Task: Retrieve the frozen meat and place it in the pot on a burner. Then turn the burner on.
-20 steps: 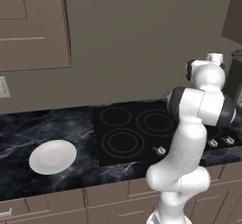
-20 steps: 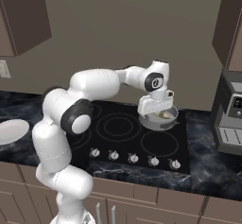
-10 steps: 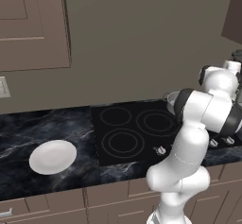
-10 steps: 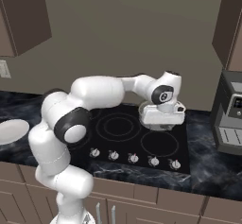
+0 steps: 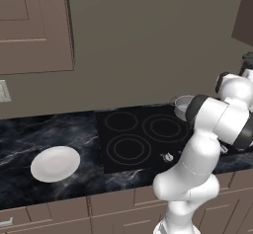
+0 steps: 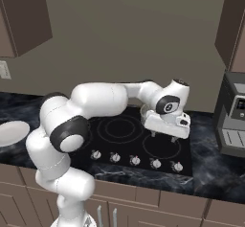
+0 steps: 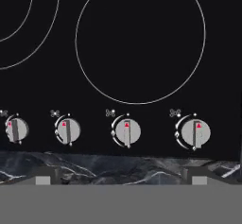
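Your gripper (image 6: 158,136), fingers spread and empty, hangs above the front knobs (image 7: 127,133), so the burner is what's left; the pot (image 5: 184,106) sits at the back right, the meat hidden from you.

Brown cabinets (image 5: 34,25), beige wall (image 5: 148,45), black marble counter (image 5: 29,134).

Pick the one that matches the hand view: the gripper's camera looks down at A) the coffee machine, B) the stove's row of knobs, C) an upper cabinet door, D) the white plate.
B: the hand view shows four round stove knobs in a row below a burner ring, with the gripper at the marble counter edge.
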Controlling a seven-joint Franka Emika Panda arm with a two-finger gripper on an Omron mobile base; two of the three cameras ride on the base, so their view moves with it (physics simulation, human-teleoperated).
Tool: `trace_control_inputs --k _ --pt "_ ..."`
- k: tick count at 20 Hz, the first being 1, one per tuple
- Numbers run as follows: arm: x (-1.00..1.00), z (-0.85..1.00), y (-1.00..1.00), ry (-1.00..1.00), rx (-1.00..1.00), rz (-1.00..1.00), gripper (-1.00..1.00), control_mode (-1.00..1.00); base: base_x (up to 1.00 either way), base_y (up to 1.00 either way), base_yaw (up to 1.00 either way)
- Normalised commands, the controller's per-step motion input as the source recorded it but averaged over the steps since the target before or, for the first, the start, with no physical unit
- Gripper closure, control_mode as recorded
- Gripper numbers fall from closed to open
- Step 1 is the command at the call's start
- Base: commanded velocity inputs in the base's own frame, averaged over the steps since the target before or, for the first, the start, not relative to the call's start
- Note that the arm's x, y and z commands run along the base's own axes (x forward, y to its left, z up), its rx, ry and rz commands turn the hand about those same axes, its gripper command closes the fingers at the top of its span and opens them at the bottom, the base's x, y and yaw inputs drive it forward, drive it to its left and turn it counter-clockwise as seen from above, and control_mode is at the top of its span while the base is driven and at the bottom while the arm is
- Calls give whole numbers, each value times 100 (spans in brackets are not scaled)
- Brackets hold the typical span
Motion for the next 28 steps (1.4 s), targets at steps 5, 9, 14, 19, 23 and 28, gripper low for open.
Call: trace_control_inputs --k 5,9,14,19,23,28 --pt "-18 -28 9 -1 -15 -12 -100 -100 0 0 0" --pt "0 -34 15 0 -17 0 -100 -100 0 0 0" --pt "-1 -29 0 0 -1 0 -100 -100 0 0 0" --pt "0 -28 0 0 0 0 -100 -100 0 0 0" --pt "0 -23 0 0 0 0 -100 -100 0 0 0" --pt "0 -18 0 0 3 0 -100 -100 0 0 0"
